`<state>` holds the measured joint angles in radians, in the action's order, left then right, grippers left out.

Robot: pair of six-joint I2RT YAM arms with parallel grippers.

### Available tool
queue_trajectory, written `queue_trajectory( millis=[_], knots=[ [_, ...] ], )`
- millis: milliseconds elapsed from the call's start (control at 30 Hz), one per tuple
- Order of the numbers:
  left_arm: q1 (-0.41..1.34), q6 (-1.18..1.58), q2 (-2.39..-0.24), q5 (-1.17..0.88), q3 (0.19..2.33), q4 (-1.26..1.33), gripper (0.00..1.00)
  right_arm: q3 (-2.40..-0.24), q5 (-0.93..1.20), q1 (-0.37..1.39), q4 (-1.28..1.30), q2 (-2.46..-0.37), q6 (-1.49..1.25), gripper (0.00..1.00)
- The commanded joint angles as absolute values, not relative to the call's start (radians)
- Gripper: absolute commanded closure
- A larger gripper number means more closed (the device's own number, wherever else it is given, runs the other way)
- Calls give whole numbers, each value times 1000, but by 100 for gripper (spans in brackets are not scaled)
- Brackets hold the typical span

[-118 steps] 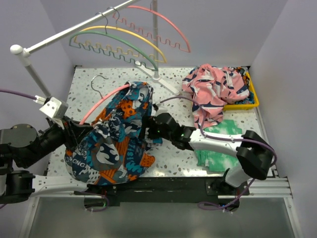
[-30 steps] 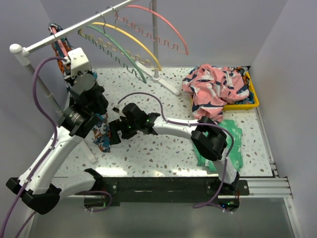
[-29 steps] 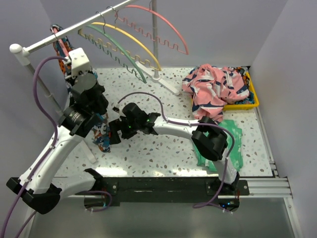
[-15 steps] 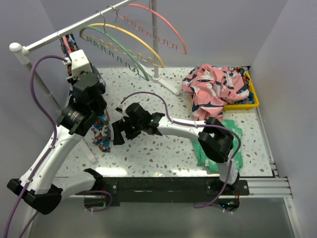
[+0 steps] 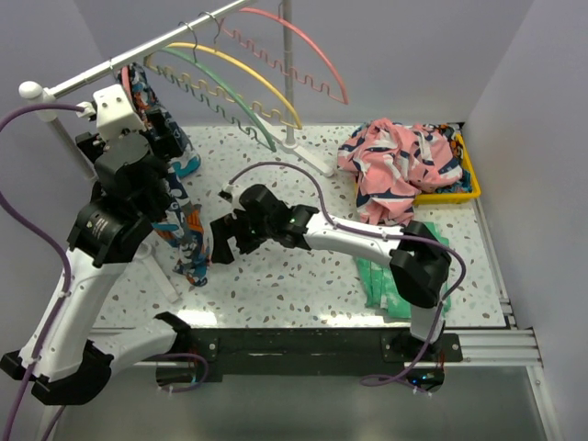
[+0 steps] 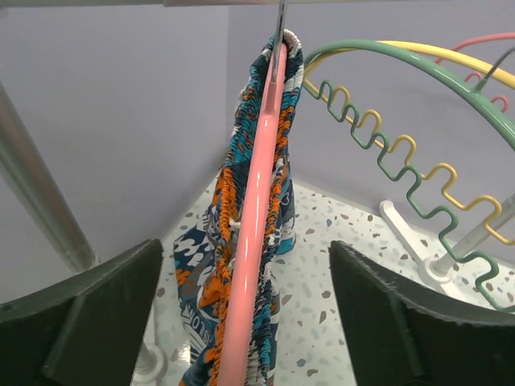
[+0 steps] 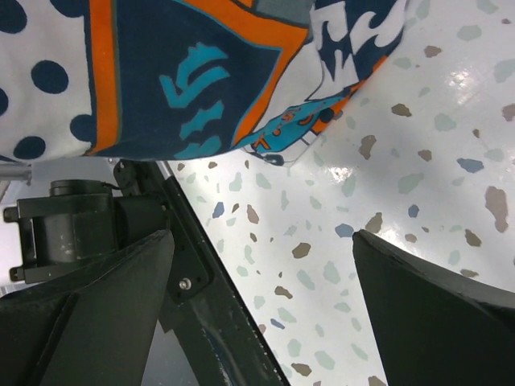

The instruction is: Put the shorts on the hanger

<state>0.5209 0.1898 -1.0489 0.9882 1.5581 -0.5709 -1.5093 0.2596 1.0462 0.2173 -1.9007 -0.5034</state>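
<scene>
The shorts point(image 6: 241, 201), printed teal, navy, orange and white, are gathered over the pink hanger point(image 6: 256, 225). Its thin metal hook point(image 6: 278, 36) reaches up to the rail. In the top view the shorts point(image 5: 188, 241) hang down from the rail's left end to the table. My left gripper point(image 6: 245, 269) is open, one finger on each side of the hanger's arm and clear of it; from above it point(image 5: 163, 138) sits high beside the shorts. My right gripper point(image 7: 261, 237) is open over bare table just below the shorts' hem point(image 7: 201, 72); in the top view it point(image 5: 219, 241) is beside their lower end.
Yellow point(image 5: 248, 69), green point(image 5: 230, 92) and another pink hanger point(image 5: 303, 46) hang further along the rail point(image 5: 92, 75). The rack's post point(image 5: 287, 73) stands at the back. A pink patterned garment point(image 5: 400, 165) fills a yellow bin point(image 5: 470, 179). Green cloth point(image 5: 404, 276) lies near the right arm.
My left gripper has opened and let go of the hanger, and the arm has drawn up and back. The shorts now hang free from the rail. The right gripper stays open.
</scene>
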Motion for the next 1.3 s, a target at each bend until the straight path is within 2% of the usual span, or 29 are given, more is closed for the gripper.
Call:
queue_trajectory(
  millis=[0, 467, 800, 967, 1200, 1267],
  knots=[
    [514, 216, -1034, 896, 1615, -687, 0, -1451, 203, 1045, 170, -1798, -511, 2],
    [514, 146, -1034, 649, 1756, -733, 0, -1305, 55, 1045, 143, -1545, -495, 2],
    [529, 192, -1157, 313, 1844, -744, 0, -1112, -250, 1045, 189, -1251, -485, 1],
    [794, 213, -1181, 472, 1722, -684, 0, -1022, -460, 1043, 268, -1103, -503, 1],
    [975, 299, -1157, 491, 1418, -501, 0, -864, -580, 1043, 394, -907, -650, 1],
    [998, 327, -1118, 434, 1269, -398, 0, -800, -607, 1043, 434, -838, -699, 1]
  ],
)
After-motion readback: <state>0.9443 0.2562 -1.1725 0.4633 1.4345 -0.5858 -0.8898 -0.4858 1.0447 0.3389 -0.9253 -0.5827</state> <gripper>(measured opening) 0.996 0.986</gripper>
